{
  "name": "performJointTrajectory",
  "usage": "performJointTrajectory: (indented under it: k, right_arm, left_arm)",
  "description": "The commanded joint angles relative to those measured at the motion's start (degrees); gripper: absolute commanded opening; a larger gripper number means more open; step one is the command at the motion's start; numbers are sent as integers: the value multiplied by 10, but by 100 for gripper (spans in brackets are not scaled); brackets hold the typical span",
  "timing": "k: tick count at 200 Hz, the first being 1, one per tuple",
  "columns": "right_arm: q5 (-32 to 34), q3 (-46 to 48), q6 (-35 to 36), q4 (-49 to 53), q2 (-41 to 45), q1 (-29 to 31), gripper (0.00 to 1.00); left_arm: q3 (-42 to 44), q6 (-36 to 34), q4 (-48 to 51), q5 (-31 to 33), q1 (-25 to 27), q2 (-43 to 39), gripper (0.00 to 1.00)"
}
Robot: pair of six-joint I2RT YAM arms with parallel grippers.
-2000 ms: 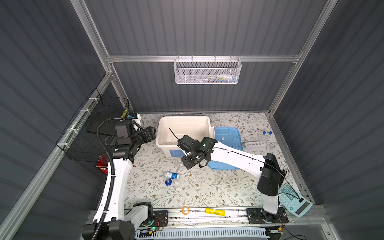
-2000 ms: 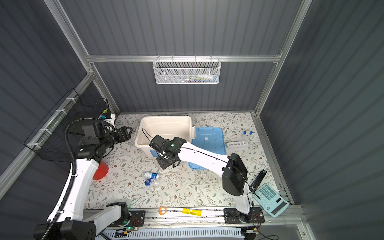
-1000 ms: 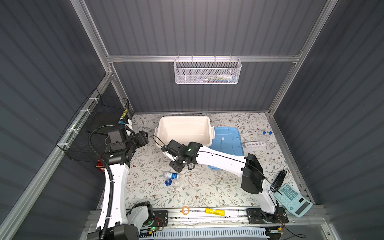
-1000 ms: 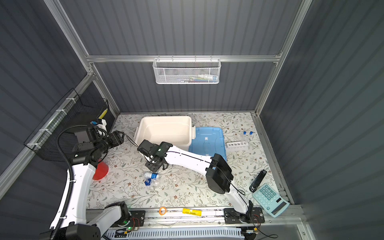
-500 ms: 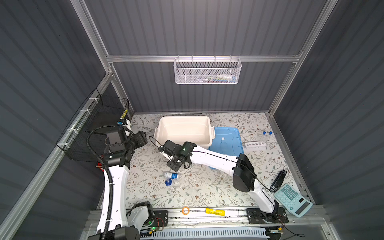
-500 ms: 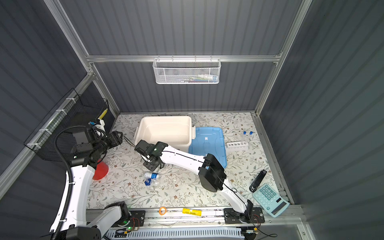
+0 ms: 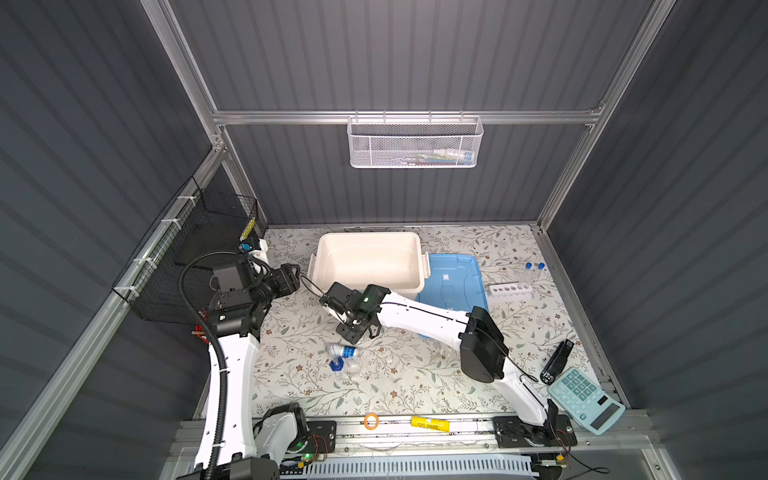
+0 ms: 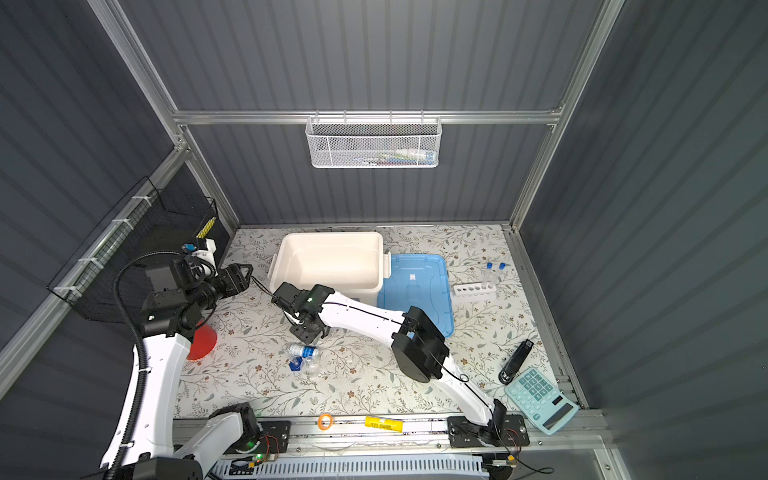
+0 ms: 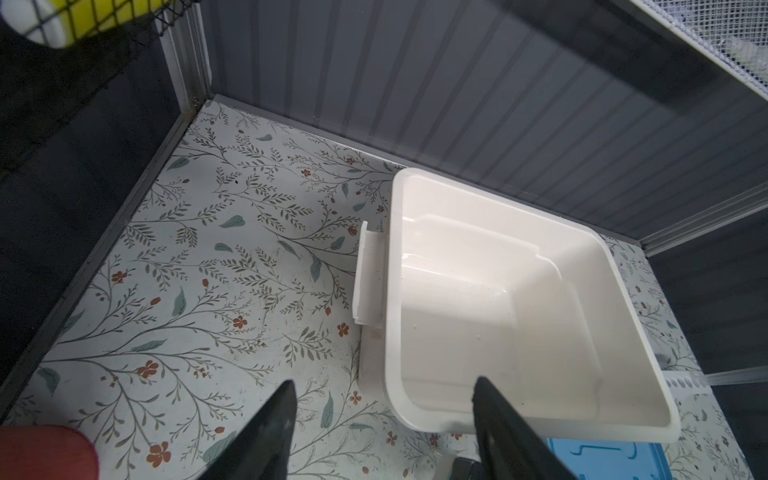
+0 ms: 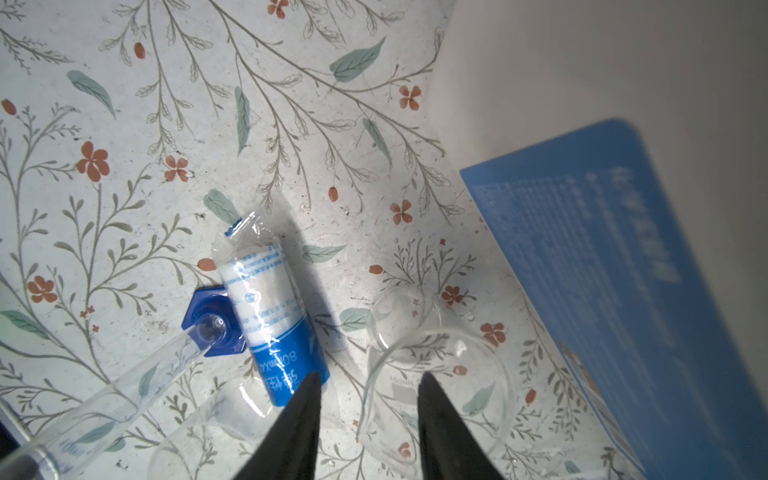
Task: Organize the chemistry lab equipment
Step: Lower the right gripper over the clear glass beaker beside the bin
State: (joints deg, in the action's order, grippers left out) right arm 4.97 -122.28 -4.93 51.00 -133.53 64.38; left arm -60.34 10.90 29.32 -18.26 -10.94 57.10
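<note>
Right end effector (image 10: 370,376) hangs just over the little heap of glassware in front of the white bin (image 7: 370,262), jaws partway apart with nothing in them. Left end effector (image 9: 382,384) is spread wide and empty, off by the bin's left end.

The white blue-labelled bottle (image 10: 270,307) lies flat on the tabletop (image 7: 291,386). In both top views its long axis runs roughly side to side, blue end toward the right arm's side. It's white with fine blue print and a solid blue band at 1 end, all wrapped in clear crinkly film. Snug against it is the cylinder (image 10: 124,386) on its blue hexagonal base (image 10: 197,305). The tube might be standing upright, but it's clear, so that's hard to say.

A clear beaker (image 10: 478,374) sits under the right end effector, with 1 finger covering part of its rim. A round flask (image 10: 208,415) is cut off by the frame edge. In the top views the glass nearly vanishes into the floral pattern. The white holed rack (image 7: 509,288) with 2 blue-capped tubes (image 7: 534,270) stands well apart, past the blue lid (image 7: 451,282).
</note>
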Motion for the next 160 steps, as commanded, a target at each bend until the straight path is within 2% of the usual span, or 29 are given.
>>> performJointTrajectory:
  k: [1, 160]
  right_arm:
    - [10, -10, -4, 7, -10, -5, 40]
    - [11, -21, 1, -2, -39, -8, 36]
  left_arm:
    - [3, -15, -13, -34, -2, -6, 67]
    - [7, -18, -19, -35, -1, -1, 67]
